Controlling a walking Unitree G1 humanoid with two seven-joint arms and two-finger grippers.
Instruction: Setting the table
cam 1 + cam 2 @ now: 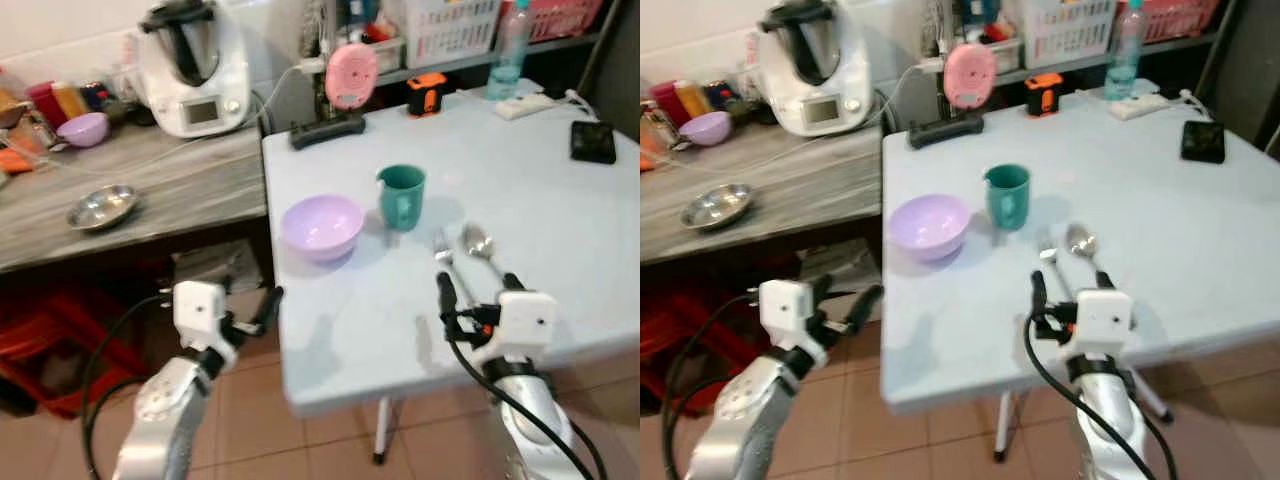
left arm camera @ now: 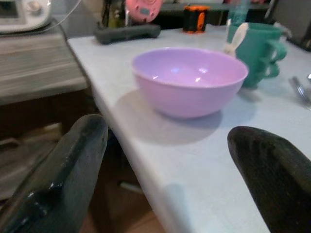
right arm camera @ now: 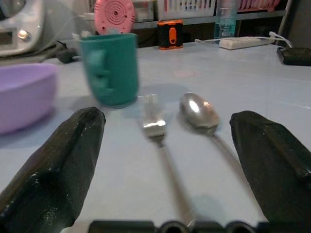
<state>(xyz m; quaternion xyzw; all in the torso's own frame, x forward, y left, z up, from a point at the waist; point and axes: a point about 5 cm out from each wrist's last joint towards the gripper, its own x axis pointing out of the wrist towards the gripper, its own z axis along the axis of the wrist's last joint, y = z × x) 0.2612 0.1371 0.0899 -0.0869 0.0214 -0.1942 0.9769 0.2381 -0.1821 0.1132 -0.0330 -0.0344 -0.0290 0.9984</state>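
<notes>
Fork [image 1: 443,252] and spoon [image 1: 478,243] lie side by side, centre-right of frame, on bench [image 1: 560,220]; thin, rigid, slippery steel, best pinched mid-handle; right tool [image 1: 478,290] spread over their handles; left tool [image 2: 160,179] likewise spread

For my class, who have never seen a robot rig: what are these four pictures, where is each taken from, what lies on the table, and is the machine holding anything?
This is a robot with two silver arms. Each arm ends in a tool with two long black fingers.

The two wide pictures come from the two eyes of a camera on its head, looking down. The two close pictures come from cameras on its wrists, looking along the fingers.

On the pale blue table stand a purple bowl and a green mug; beside them lie a fork and a spoon.

The left tool hangs open beside the table's edge, facing the bowl. The right tool is open over the fork and spoon handles. Neither holds anything.
</notes>
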